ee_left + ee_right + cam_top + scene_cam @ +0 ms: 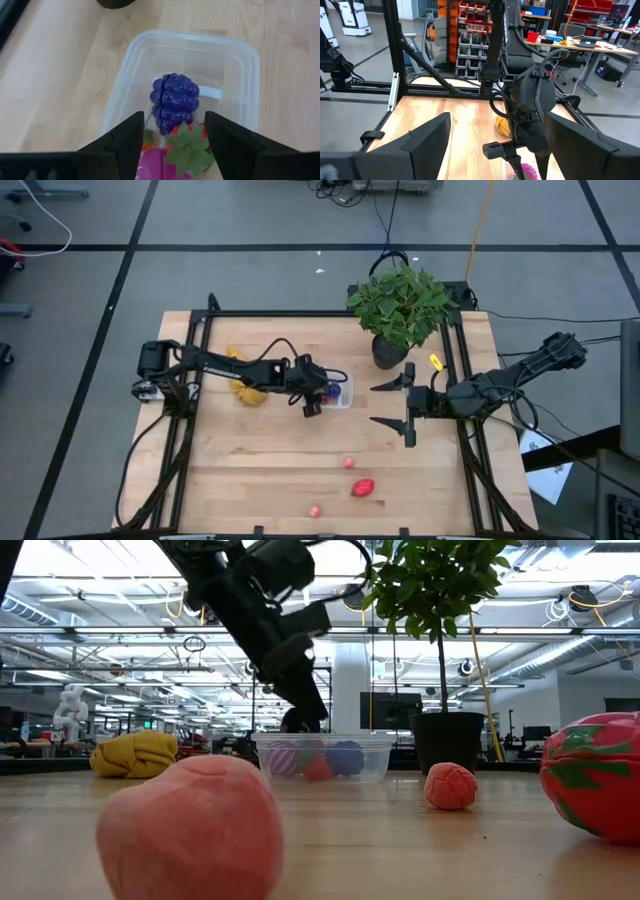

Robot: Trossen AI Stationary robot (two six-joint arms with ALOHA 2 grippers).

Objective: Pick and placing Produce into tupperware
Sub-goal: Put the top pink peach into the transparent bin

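Observation:
The clear tupperware (340, 393) (200, 42) stands at mid-table. In it lie a purple grape bunch (175, 100), a red strawberry with green leaves (187, 145) and a pink piece (157, 165). My left gripper (173, 119) (320, 394) hovers over the box's left end, slanting down, open. Its fingers stand on either side of the strawberry and hold nothing. Three more pieces of produce rest on the table near its front edge: a small pink one (349, 464), a red one (363, 488) and another pink one (315, 510). My right gripper (388, 403) (495, 125) waits open, raised, at the right.
A yellow crumpled cloth (245, 385) lies left of the tupperware, under my left arm. A potted plant (400, 305) stands at the far right of the table. Black frame rails (190, 430) run along both sides. Bare wood lies between the box and the loose pieces.

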